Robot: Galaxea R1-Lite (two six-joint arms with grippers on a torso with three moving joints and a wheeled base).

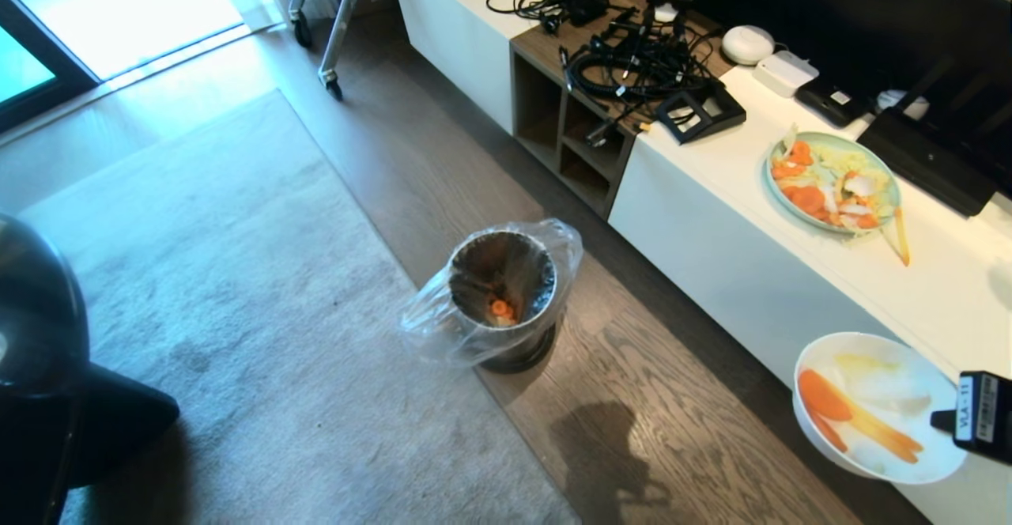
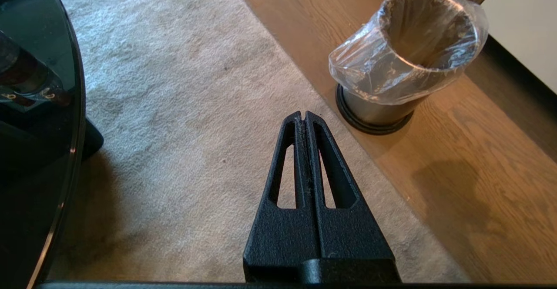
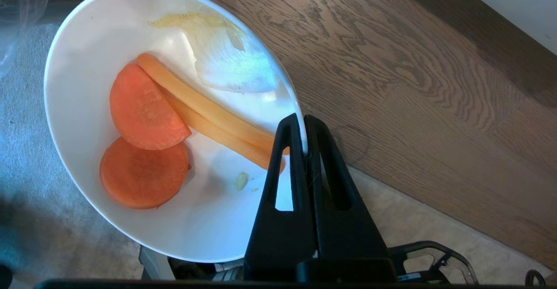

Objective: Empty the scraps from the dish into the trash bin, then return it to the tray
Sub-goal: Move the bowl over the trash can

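The dish (image 1: 822, 355), a white bowl, hangs in the air at the lower right of the head view, in front of the white cabinet. My right gripper (image 1: 937, 421) (image 3: 303, 121) is shut on the rim of the dish (image 3: 78, 84), one finger inside and one outside. The scraps (image 1: 822, 395) (image 3: 143, 110), carrot slices, sticks and a pale leafy piece, lie in the tilted bowl. The trash bin (image 1: 502, 296) (image 2: 404, 62), metal with a clear liner, stands on the wooden floor to the left of the dish, a carrot piece inside. My left gripper (image 2: 303, 114) hangs shut and empty over the carpet. The tray is out of view.
A pale-green plate (image 1: 834, 183) heaped with vegetables sits on the white cabinet (image 1: 711, 193), with a loose carrot stick (image 1: 901, 240) beside it and tangled cables (image 1: 632, 58) farther back. A glossy black round table (image 1: 32, 335) (image 2: 35, 106) stands at the left on the carpet (image 1: 237, 311).
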